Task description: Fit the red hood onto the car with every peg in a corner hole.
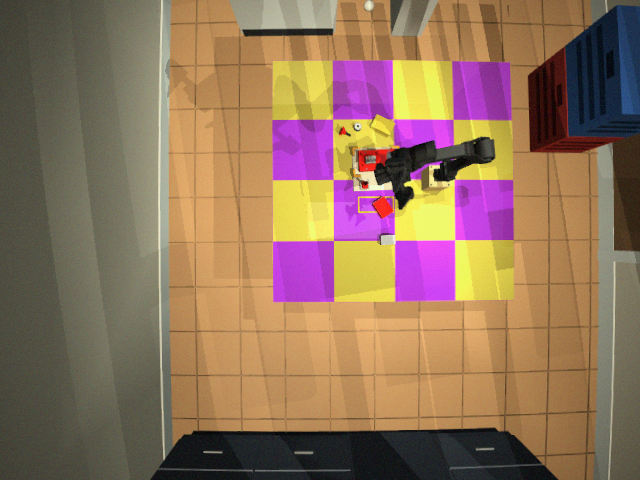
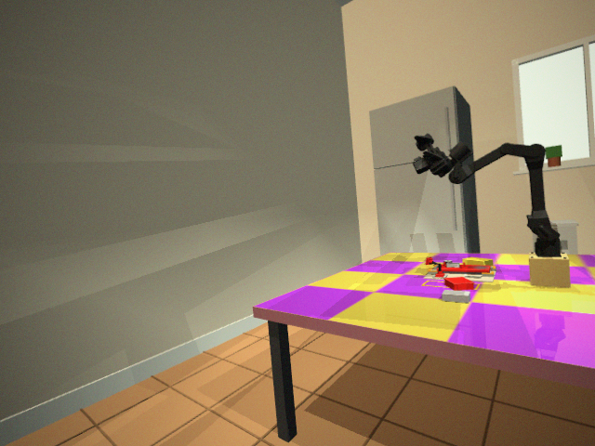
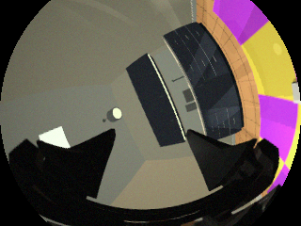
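Observation:
The red hood [image 1: 383, 207] [image 2: 458, 283] lies turned at an angle on the table, partly over the right part of a thin yellow outline [image 1: 358, 205]. The red chassis [image 1: 362, 166] [image 2: 461, 268] sits in the pale jig [image 1: 377, 187], with the grey engine block [image 1: 370, 159] on its deck. The arm hides the chassis's right part in the top view; the pegs are too small to make out. My gripper [image 1: 391, 189] [image 2: 417, 152] [image 3: 151, 133] is open and empty, high above the table and tipped away from it. The wrist view shows walls, dark cabinets and a table edge, not the hood.
A grey block [image 1: 387, 239] [image 2: 456, 295] lies near the hood. Behind the jig are a yellow block [image 1: 382, 125] [image 2: 477, 261], a small wheel [image 1: 357, 126] and a small red piece [image 1: 343, 131]. Orange clamps and a red-tipped part [image 1: 364, 184] stand at the jig's edges.

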Available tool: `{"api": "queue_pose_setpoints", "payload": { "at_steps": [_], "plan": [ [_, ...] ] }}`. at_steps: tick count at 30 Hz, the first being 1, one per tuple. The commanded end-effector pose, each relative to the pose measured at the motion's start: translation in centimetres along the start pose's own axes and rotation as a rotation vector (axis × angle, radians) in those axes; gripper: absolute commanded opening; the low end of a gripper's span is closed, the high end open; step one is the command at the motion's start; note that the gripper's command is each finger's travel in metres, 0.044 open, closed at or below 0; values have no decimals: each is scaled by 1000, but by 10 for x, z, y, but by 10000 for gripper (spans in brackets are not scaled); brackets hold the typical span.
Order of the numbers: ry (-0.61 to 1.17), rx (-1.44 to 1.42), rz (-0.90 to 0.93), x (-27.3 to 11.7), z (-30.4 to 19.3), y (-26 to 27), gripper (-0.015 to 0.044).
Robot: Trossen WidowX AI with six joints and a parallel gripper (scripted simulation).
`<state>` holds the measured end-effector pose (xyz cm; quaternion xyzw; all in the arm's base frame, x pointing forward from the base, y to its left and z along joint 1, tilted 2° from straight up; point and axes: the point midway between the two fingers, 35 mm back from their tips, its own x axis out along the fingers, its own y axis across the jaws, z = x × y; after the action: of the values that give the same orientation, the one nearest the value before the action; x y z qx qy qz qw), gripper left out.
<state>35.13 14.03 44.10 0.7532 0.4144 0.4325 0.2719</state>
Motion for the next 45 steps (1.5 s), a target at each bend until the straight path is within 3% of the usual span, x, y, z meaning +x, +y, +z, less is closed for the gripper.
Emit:
{"api": "queue_pose_setpoints", "payload": {
  "at_steps": [1,12,23,33,45],
  "plan": [
    [-5,3,2,0,2,0,440],
    [-382,163,23,10,107,-52,440],
    [-805,213,-235,-22,180,-158,440],
    [-1094,175,-693,-87,194,-259,440],
    [-1188,107,-1518,-195,138,-345,440]
  ]
}}
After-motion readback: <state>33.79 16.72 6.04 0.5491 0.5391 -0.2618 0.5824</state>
